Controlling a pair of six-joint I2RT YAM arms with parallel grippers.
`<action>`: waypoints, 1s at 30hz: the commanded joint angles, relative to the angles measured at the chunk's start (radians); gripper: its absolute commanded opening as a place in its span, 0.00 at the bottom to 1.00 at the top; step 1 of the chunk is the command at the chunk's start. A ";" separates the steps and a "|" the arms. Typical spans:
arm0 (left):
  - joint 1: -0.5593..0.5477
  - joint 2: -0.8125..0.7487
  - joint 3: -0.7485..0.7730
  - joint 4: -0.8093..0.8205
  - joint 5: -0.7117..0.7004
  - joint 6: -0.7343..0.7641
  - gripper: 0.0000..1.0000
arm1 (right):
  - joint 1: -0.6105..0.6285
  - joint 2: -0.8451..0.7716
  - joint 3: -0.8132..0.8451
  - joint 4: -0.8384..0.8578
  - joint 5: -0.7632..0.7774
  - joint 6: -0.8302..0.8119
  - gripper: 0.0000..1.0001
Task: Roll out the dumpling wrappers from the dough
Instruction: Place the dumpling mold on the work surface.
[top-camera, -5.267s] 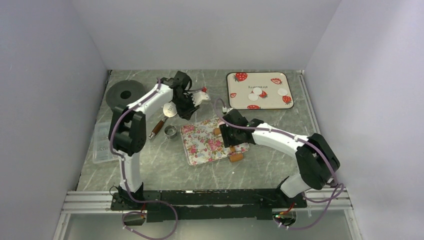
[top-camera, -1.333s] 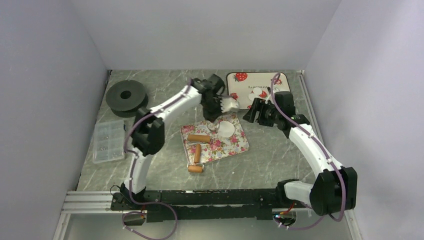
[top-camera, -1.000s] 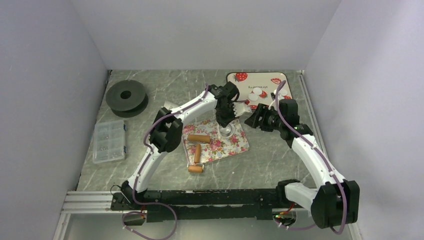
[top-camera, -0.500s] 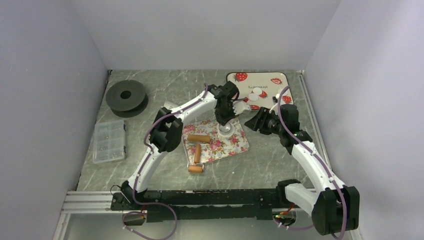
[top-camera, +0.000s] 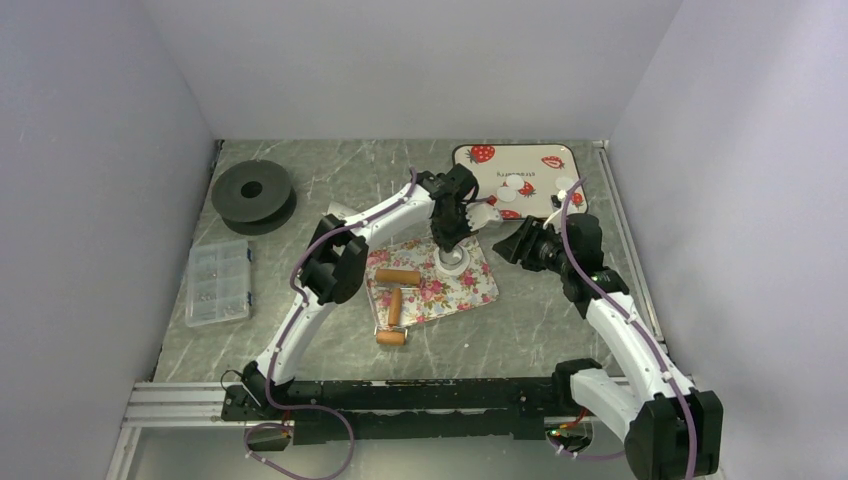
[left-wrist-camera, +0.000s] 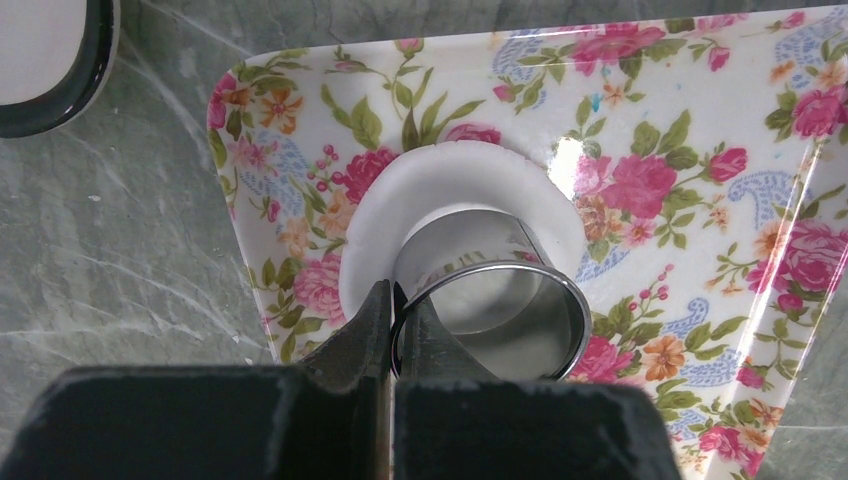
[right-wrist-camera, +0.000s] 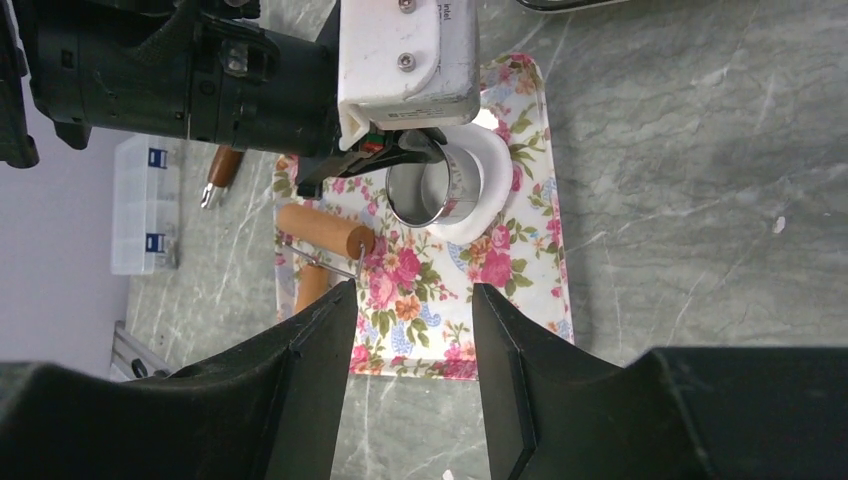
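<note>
dough (left-wrist-camera: 450, 175), a soft white round, lies at the far right corner of the floral tray (left-wrist-camera: 700, 200), mid-tabletop. the left gripper (left-wrist-camera: 398, 312) is pinched tight on the rim of the ring cutter (left-wrist-camera: 490, 300), which stands on the dough directly beneath it. the right gripper (right-wrist-camera: 412, 292) hovers just off the tray's right edge, fingers apart and empty, facing the dough. dumpling wrappers (top-camera: 515, 184) lie on the strawberry tray (top-camera: 515, 150) at the tabletop's far right corner. they look light, limp and easily torn; sliding under an edge should beat pinching.
</note>
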 joint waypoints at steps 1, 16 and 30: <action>-0.010 0.002 -0.020 0.024 0.032 0.000 0.00 | -0.002 -0.027 0.011 0.002 0.026 -0.018 0.51; -0.013 -0.050 0.047 -0.028 0.049 0.037 0.35 | 0.000 -0.009 0.079 -0.033 -0.012 -0.073 0.56; 0.041 -0.138 0.022 -0.018 0.143 -0.044 0.37 | 0.000 -0.013 0.173 -0.081 -0.049 -0.079 0.57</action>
